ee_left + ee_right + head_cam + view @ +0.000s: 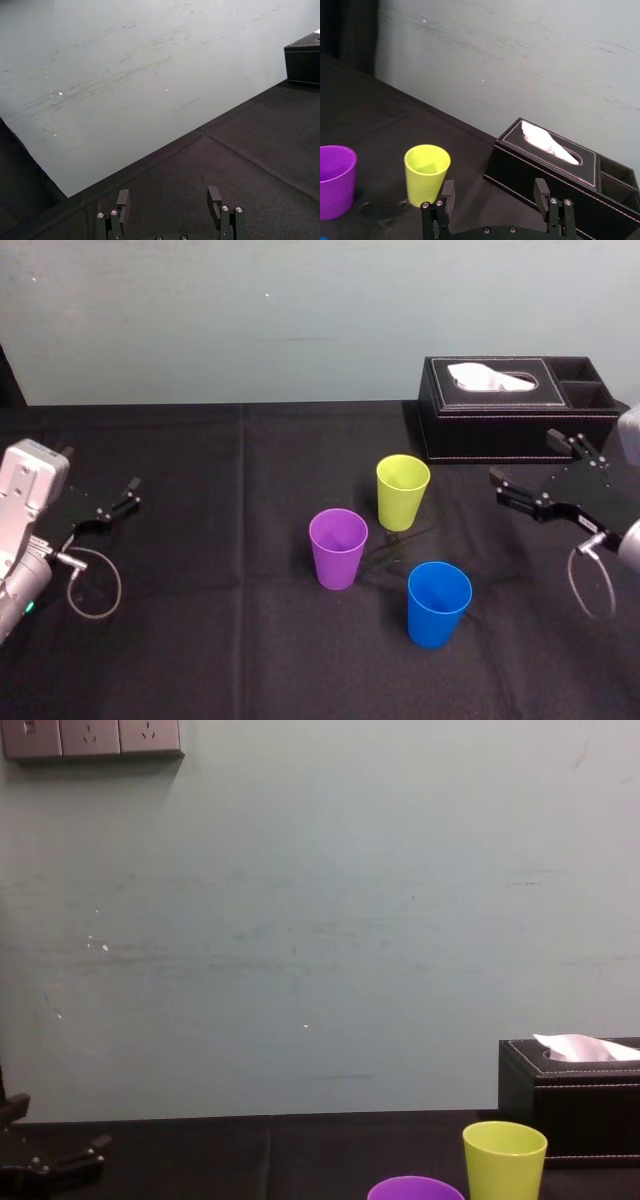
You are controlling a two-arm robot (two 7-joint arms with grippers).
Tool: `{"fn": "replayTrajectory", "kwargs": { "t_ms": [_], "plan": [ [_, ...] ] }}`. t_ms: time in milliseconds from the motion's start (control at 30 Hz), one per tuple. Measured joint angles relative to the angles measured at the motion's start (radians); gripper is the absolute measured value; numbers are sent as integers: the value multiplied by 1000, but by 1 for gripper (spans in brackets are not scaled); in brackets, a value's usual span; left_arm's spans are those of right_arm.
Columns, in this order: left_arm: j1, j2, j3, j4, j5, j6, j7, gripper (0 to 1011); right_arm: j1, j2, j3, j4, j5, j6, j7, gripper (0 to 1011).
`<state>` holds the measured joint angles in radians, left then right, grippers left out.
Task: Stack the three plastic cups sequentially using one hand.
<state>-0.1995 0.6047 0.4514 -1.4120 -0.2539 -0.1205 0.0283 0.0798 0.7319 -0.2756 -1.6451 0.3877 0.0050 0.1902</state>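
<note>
Head view: three cups stand upright, mouths up, all apart on black cloth (200,640). Yellow-green cup (402,492) is farthest back, near the front of the tissue box (520,410). Purple cup (338,548) is nearer the robot and to its left. Blue cup (438,603) is nearest, right of purple.

Right gripper (523,455) is at the right side, in front of the box's right end and right of the yellow-green cup. Its jaws are spread wide and empty. The right wrist view shows its fingers (448,192) apart, with the yellow-green and purple cups ahead and the box with its white tissue (490,377) off to one side.

Left gripper (131,492) is at the far left, well apart from the cups, with a cable loop (95,585) beside it. Its jaws are open and empty. The left wrist view shows fingers (122,200) apart over cloth, facing the wall (300,320).

Chest view: yellow-green and purple rims sit low right, with the box behind them. Sockets (90,738) are on the wall, upper left.
</note>
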Motion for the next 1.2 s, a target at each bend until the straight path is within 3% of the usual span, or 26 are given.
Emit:
{"fn": "replayTrajectory", "kwargs": {
  "t_ms": [533,867,1200],
  "plan": [
    [0,0,0,0,0,0,0,1010,-113,104,93,-70,85,-42,208,1000],
    [0,0,0,0,0,0,0,1010,-163,127,124,-85,117,-56,308,1000],
    [0,0,0,0,0,0,0,1010,-198,117,131,-86,121,-57,360,1000]
  ]
}}
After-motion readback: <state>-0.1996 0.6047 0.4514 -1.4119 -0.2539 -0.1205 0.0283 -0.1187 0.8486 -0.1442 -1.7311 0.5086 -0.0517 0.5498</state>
